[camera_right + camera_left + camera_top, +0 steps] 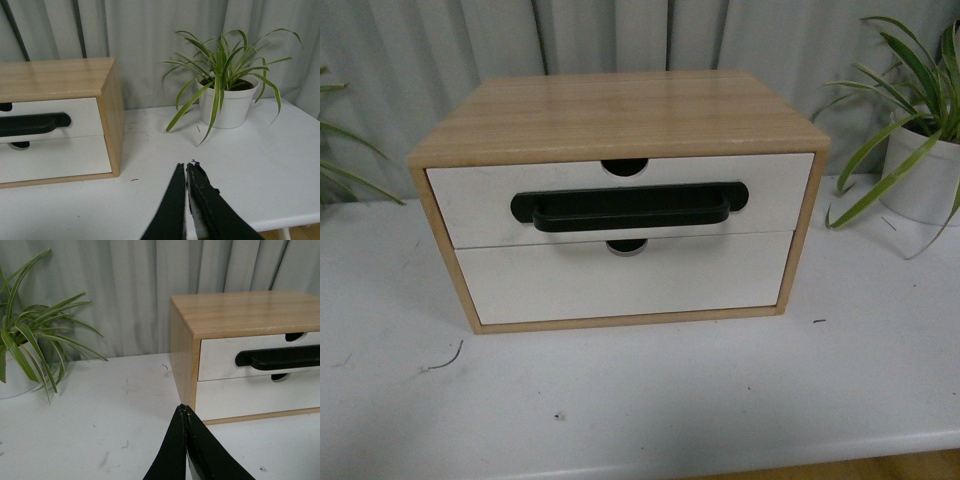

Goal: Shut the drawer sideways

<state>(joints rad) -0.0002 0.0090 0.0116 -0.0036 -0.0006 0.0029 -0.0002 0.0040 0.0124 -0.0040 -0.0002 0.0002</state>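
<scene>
The drawer [620, 200], its black bar handle [628, 207] running crosswise, sat nearly flush in the wooden cabinet [620, 110] ahead of both closed grippers, left gripper [186, 412] seemingly nearer than right gripper [187, 167].

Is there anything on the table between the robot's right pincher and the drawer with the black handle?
No, just bare white table lies between the right end effector and the white-fronted drawer with the black bar handle, seen in the right wrist view.
</scene>
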